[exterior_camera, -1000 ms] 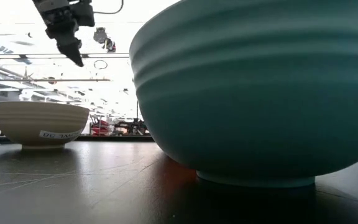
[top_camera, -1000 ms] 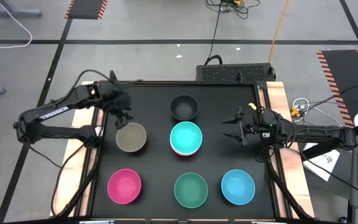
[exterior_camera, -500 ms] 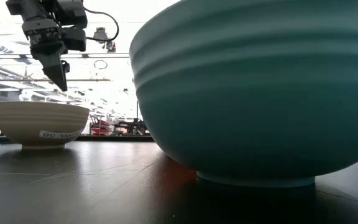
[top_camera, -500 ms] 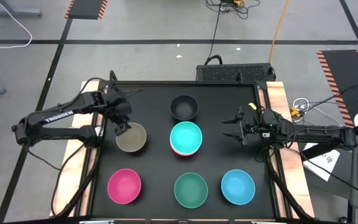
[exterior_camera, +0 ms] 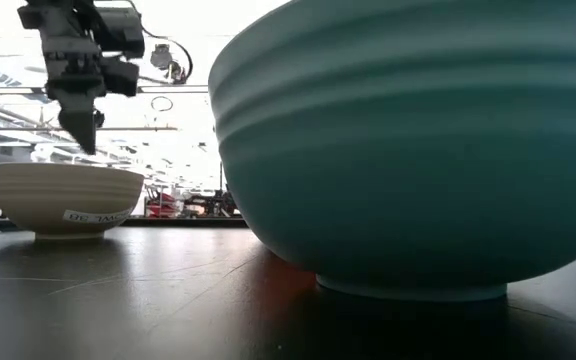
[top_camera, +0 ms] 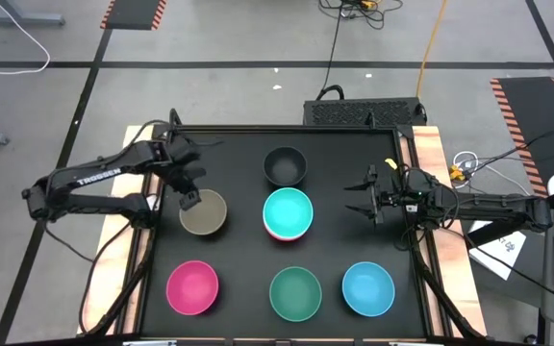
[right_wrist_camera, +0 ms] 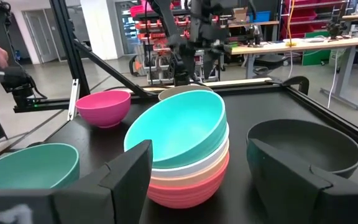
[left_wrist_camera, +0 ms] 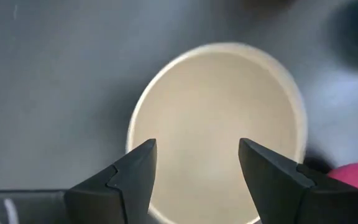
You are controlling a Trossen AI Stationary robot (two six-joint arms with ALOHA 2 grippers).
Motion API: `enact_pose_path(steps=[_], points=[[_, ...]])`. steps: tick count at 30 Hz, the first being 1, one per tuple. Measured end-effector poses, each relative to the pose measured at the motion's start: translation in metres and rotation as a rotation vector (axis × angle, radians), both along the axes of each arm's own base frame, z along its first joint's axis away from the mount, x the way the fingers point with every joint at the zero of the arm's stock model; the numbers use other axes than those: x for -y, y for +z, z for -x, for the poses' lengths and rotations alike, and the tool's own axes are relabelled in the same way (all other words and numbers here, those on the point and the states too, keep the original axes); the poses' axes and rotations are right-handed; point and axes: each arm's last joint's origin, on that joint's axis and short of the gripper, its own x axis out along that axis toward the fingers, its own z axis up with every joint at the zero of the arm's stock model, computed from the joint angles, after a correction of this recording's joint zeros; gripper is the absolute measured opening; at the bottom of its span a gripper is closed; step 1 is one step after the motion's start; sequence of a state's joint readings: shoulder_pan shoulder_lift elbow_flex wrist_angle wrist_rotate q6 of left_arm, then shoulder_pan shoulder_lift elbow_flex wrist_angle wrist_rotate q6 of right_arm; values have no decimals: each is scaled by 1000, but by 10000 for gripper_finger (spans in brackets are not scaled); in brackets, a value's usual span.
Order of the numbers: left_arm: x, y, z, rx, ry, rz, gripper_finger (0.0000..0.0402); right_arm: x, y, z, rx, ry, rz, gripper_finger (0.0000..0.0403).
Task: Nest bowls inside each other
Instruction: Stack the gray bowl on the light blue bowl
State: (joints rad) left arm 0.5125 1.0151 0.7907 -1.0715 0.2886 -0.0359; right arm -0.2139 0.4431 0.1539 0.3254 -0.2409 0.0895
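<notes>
Jaws of the left gripper (top_camera: pixel 189 200) stand apart and hold nothing, poised just above the near rim of the tan bowl (top_camera: pixel 203 211); the wrist view looks straight down into that bowl between the spread fingers (left_wrist_camera: pixel 135 177). Over by the table's right edge the right gripper (top_camera: pixel 363 201) waits, also parted and empty. Nesting looks partly done: a stack (right_wrist_camera: pixel 188 158) at the middle of the table has a teal bowl on top with white, peach and red rims showing beneath it. Still loose and standing apart are the tan bowl, the black bowl (top_camera: pixel 285 165), the pink bowl (top_camera: pixel 192 287), the green bowl (top_camera: pixel 295 293) and the blue bowl (top_camera: pixel 367 288), so most of the work seems left. They sit on a black tabletop (top_camera: pixel 239 255) with wooden side rails, in a workshop with a grey floor, cables, shelving and benches.
</notes>
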Motion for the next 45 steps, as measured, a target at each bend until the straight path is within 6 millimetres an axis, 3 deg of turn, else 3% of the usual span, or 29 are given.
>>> enact_pose_path(steps=[5, 17, 26, 32, 45], points=[[-5, -18, -13, -71, -24, 29, 232, 0, 0, 0, 0, 0, 0, 251], [-12, -36, -28, -130, -56, 62, 232, 0, 0, 0, -4, 0, -3, 251], [-9, -19, -30, -35, -88, 16, 232, 0, 0, 0, -3, 0, -1, 251], [-11, -11, -25, -141, -71, -104, 232, 0, 0, 0, -1, 0, -1, 251], [-12, -18, -25, -208, -59, -100, 232, 0, 0, 0, -1, -1, -1, 251]])
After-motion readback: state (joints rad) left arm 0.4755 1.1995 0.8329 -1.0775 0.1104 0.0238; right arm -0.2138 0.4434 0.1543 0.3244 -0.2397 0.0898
